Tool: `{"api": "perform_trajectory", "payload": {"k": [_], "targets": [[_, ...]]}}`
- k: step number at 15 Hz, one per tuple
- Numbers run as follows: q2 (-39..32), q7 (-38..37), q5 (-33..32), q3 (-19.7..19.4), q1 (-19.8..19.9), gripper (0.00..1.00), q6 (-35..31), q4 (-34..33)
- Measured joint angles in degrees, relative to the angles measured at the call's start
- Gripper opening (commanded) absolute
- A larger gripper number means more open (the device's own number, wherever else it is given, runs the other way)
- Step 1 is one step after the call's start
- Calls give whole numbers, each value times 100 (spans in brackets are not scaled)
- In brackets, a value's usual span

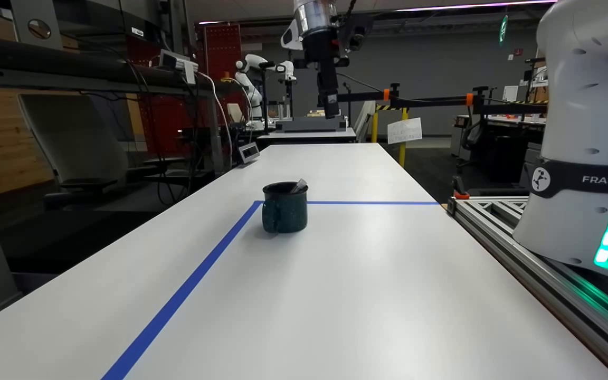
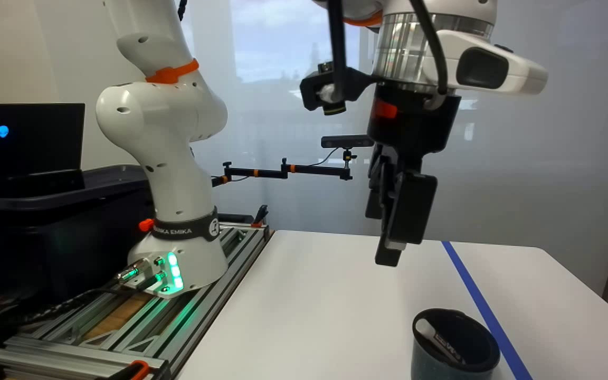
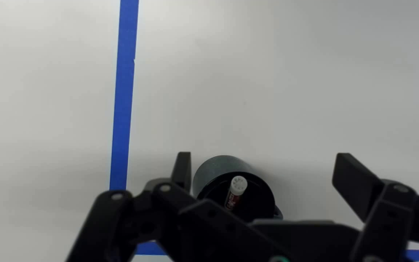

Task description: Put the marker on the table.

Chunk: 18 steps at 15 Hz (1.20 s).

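Leftmost in the wrist view, one of two straight blue tape strips (image 3: pixel 123 94) runs from twelve to six o'clock over the smooth white table (image 3: pixel 49 83). Next, one of two angular black fingers (image 3: pixel 182 171) of the gripper (image 3: pixel 263 163) shows at ten o'clock from the mouth of one round, speckled blue-green cup (image 3: pixel 216 169). One cylindrical marker (image 3: pixel 233 196), its barrel reddish and lettered, its round end pale, stands tilted inside it. The cup's curved handle (image 3: pixel 278 213) points to four o'clock. Rightmost, at three o'clock, is the second finger; the two are spread wide, gripping nothing. Both exterior views show the gripper above the cup.
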State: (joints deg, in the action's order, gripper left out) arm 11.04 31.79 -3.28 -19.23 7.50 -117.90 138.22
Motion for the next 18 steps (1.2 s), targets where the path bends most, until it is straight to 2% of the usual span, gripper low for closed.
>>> {"api": "perform_trajectory", "payload": {"k": [6,10,14,18], "targets": [[-1053,467,21,89,73,100,27,-716],[-1847,564,69,303,232,100,291,-1404],[-2383,307,97,621,284,100,847,-1985],[-2661,-574,123,888,283,100,1253,-2339]]}}
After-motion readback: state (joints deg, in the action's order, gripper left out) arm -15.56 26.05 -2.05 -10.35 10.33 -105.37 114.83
